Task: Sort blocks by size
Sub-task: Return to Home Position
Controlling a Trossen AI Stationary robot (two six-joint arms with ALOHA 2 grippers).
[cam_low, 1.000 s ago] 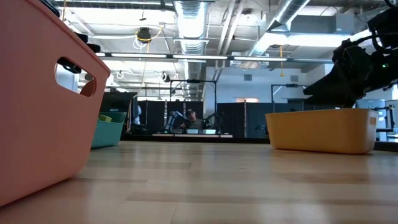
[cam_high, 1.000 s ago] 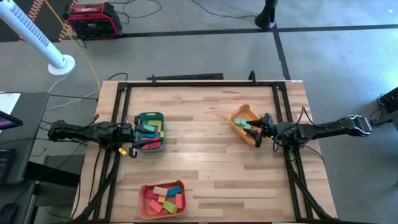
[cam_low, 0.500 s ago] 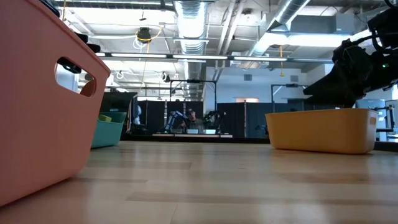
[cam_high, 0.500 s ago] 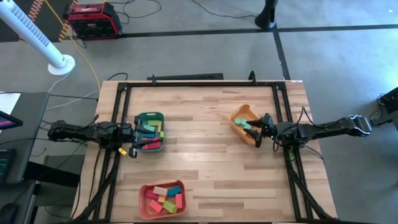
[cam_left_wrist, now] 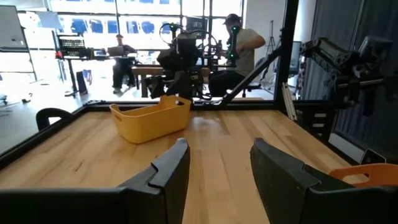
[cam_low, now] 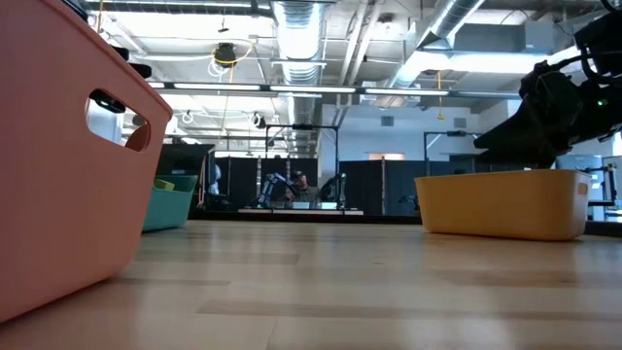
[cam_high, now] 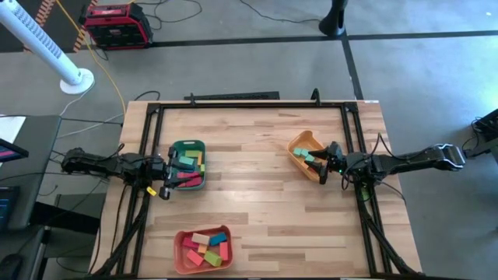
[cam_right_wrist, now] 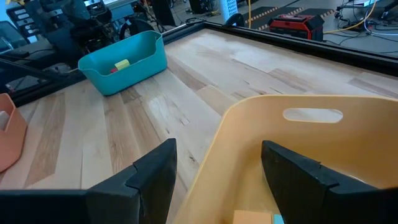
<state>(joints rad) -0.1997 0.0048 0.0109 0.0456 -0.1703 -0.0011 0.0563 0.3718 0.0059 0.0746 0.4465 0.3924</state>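
Note:
The blocks lie sorted in three trays. A green tray at the left holds several blocks. A yellow-orange tray at the right holds a few blocks. A salmon-red tray at the near edge holds several blocks. My left gripper is level at the green tray's left side, open and empty. My right gripper is open above the yellow-orange tray's right end; in the right wrist view its fingers stand on either side of the tray's wall without touching it.
A black frame runs round the wooden table top. The table's middle between the trays is bare wood. In the low view the salmon-red tray fills the left foreground. People sit at desks in the room beyond the table.

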